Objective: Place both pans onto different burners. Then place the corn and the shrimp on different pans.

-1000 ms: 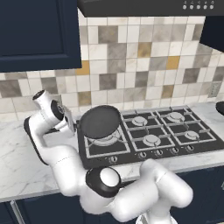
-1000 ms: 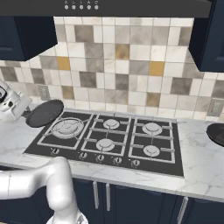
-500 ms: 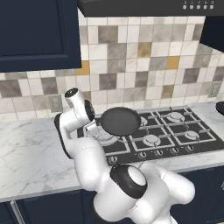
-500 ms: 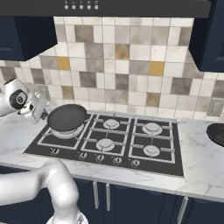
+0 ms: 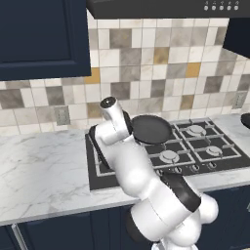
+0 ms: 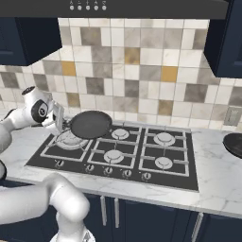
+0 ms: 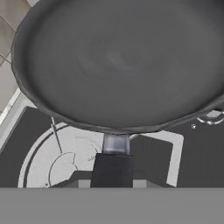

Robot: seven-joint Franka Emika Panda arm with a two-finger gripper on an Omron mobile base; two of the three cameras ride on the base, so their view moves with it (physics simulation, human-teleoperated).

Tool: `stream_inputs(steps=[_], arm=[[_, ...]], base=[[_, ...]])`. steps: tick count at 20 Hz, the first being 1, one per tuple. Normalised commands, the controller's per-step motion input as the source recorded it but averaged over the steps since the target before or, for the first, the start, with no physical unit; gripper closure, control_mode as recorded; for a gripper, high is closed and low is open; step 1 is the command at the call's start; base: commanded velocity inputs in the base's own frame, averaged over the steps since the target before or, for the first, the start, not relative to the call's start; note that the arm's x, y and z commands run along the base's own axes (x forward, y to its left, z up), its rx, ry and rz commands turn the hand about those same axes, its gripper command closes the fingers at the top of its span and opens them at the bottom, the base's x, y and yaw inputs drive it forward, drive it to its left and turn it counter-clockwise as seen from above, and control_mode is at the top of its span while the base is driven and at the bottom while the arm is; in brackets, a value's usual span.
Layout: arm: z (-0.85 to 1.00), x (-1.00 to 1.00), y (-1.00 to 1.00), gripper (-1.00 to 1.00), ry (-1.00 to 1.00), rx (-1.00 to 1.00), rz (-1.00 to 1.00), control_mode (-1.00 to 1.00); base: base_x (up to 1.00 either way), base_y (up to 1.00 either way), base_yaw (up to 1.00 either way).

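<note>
A black pan (image 6: 91, 124) with a long black handle (image 7: 111, 169) hangs level above the left part of the black cooktop (image 6: 137, 168). My gripper (image 6: 59, 121) is shut on that handle from the left. From the other side, the pan (image 5: 152, 129) and gripper (image 5: 128, 128) sit just right of my forearm. Up close, the pan (image 7: 122, 61) floats over the large multi-ring burner (image 7: 65, 162). Small burners (image 6: 164, 138) (image 6: 113, 156) lie to its right. A second dark pan (image 6: 234, 144) rests on the counter at the far right. The corn and the shrimp are out of view.
Marble counter (image 5: 44, 171) stretches left of the cooktop and continues past its right end (image 6: 215, 170). A tiled wall (image 6: 142, 71) stands close behind. Dark cabinets (image 5: 39, 39) and a hood (image 6: 118, 7) hang overhead.
The arm has swung right, carrying the pan from beyond the cooktop's left edge to above its left burners. The pan at the far right has stayed put.
</note>
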Motion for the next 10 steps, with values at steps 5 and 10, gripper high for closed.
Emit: stream_inputs(steps=[5,10], arm=[[0.02,0.00,-0.87,1.00,0.00,-0.01,0.12,-1.00],[0.00,0.00,-0.88,1.00,0.00,0.00,0.09,-1.00]], base=[[0.00,0.00,0.00],[0.00,0.00,0.00]])
